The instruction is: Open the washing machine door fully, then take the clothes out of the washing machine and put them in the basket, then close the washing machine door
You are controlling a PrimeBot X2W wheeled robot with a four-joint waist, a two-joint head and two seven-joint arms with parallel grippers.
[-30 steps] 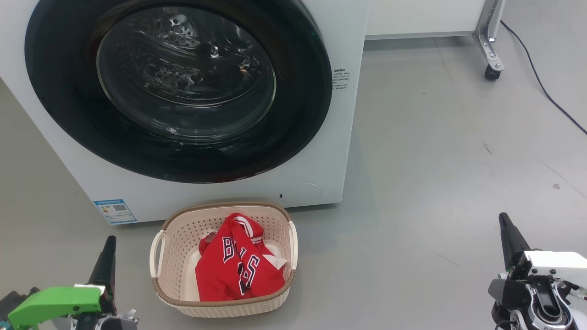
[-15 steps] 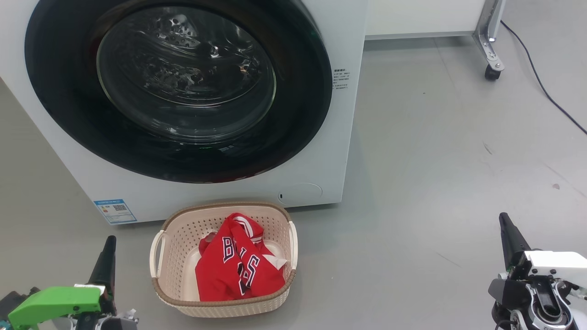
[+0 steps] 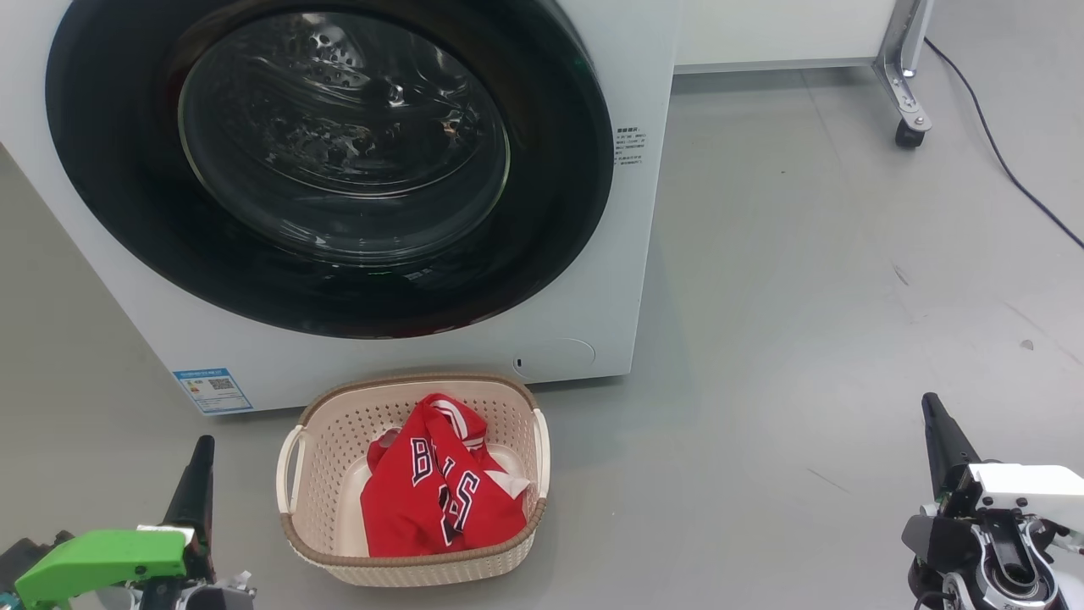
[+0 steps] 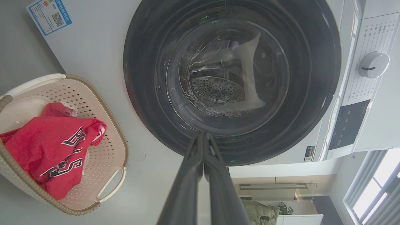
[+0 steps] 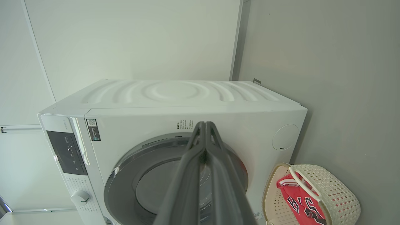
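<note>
Two grippers, each with its jaws pressed together and holding nothing, flank the basket (image 3: 330,440), which stands on the grey floor (image 3: 804,339). The left gripper (image 3: 201,449) hovers near the basket's left handle; the right gripper (image 3: 931,408) is well apart on the basket's right side. The clothes (image 3: 423,500), a red jersey with white lettering, lie crumpled inside the basket, reaching its near rim. The washing machine (image 3: 614,280) stands just behind the basket, and the washing machine door (image 3: 110,169) is closed flat against its front.
</note>
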